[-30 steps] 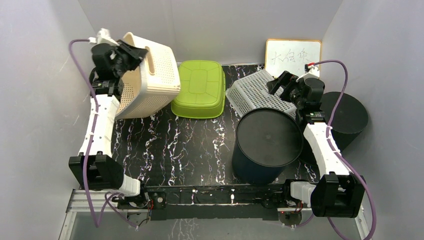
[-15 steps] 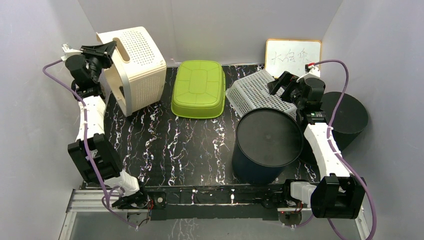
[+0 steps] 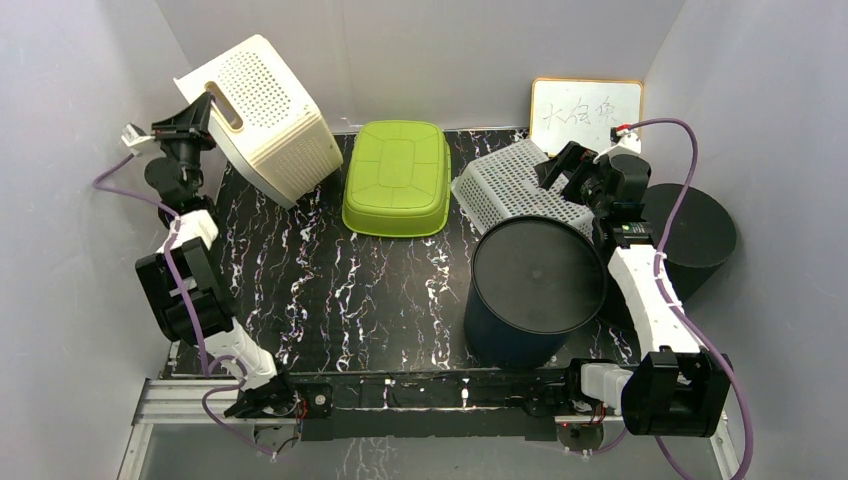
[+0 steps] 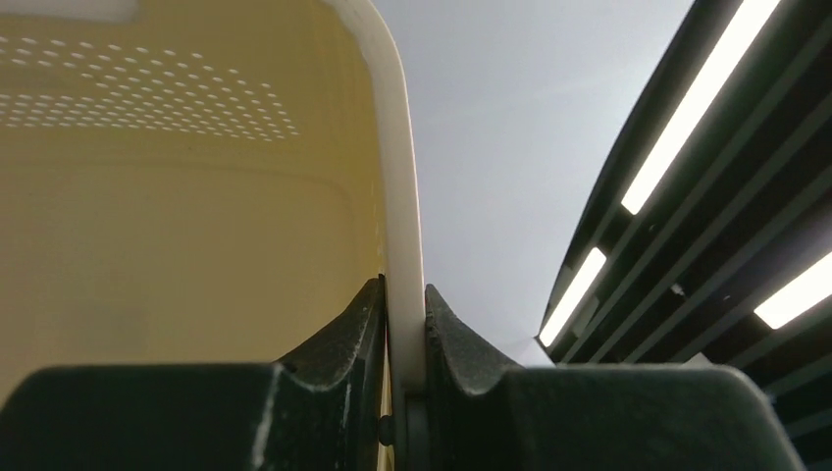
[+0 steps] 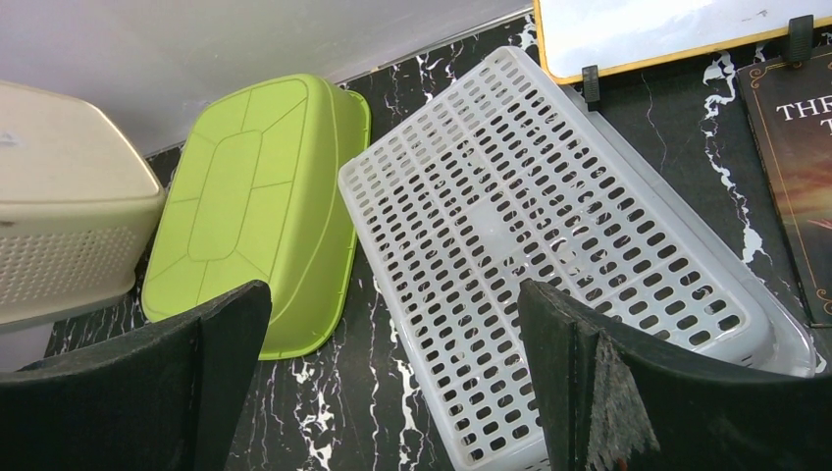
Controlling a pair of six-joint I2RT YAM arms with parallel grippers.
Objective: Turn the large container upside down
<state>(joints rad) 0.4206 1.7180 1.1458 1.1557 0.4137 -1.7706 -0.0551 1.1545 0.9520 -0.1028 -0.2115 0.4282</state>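
1. Basket: well left of the green tub, at the tabletop's far-left corner. It is tipped steeply, with the perforated walls up and the mouth turned down toward the left arm. Whether its low corner touches the tabletop cannot be told.
2. Left hand: clamped on the basket's rim wall, one finger inside and one outside. Judged reason: a rim pinch lets the wrist roll the whole basket over. The flip looks partway done, and the basket is not yet set mouth-down.
3. Right hand: fingers wide apart, holding nothing. It hangs above the white tray, just right of the tub, and is likely parked out of the way.
4. Edges: side wall close on the basket's left, back wall close behind it. The tub's left rim sits near the basket's low corner.
5. Open room: bare tabletop lies in front of the tub, toward the arm bases. Judged the best landing spot, though a swing rightward risks clipping the tub.
6. Black bin: right and forward of the tub, well apart from the basket.
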